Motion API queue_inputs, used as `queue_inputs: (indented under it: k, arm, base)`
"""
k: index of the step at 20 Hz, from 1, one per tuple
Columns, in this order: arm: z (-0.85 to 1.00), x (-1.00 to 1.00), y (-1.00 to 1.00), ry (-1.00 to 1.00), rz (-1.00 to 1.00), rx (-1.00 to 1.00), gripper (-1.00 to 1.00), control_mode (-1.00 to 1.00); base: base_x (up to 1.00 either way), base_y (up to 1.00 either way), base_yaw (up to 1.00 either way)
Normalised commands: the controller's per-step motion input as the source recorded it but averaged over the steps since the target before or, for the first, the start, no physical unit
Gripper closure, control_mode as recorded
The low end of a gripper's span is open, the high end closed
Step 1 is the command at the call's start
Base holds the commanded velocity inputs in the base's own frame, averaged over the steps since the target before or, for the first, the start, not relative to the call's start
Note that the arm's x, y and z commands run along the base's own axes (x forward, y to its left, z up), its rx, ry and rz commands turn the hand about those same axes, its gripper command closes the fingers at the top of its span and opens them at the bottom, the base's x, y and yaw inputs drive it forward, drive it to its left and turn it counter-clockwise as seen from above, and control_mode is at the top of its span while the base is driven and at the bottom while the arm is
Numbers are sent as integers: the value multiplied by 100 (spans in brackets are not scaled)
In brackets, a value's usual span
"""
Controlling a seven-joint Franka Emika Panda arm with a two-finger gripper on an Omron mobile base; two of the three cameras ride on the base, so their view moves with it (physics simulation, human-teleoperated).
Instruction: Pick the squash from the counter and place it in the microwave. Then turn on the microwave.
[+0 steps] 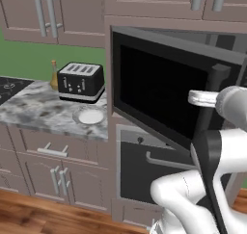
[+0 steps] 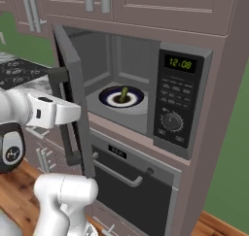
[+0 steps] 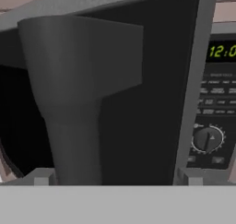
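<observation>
Left base view: the microwave (image 1: 173, 84) takes the middle and right of the frame, its black glass door (image 1: 159, 91) swung out toward the camera, so the cavity is hidden behind it. The vertical bar handle (image 1: 212, 91) stands at the door's right edge, with the arm's white wrist just beside it. At the left, the marbled tabletop (image 1: 43, 110) carries a black toaster (image 1: 80, 82), an amber bottle (image 1: 54, 75) and a small white plate (image 1: 89, 116); no squash lies there.

Right base view: the door is open at the left of the cavity, and the squash (image 2: 123, 94) already rests inside, a small olive-green stub lying on the dark-rimmed plate (image 2: 121, 97) at frame centre. The control panel (image 2: 177, 101) with its green display and round knob (image 2: 171, 120) sits to the right. Placing looks done; the step in hand is likely closing the door.

Hand view: the handle (image 3: 76, 103) looms large at left centre, just ahead of the end effector (image 3: 115, 177), whose fingertips (image 3: 41, 178) stand wide apart at the bottom, holding nothing. The knob (image 3: 208, 139) shows at lower right. The next move probably calls for pushing the door until it seats flush, then reaching across to the panel to start it
</observation>
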Motion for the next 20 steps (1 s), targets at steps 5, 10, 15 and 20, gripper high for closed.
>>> queue_inputs:
  k: [5,10,15,20]
  arm:
    - [-64,61,-31,-25,3,0,-100,-100]
    - [-65,61,-31,-25,5,0,-100,-100]
    - [-62,50,-25,-25,8,0,-100,-100]
    - [-47,31,-8,-20,5,0,-100,-100]
  base:
    - [0,0,0]
    - [0,0,0]
    - [0,0,0]
    - [0,0,0]
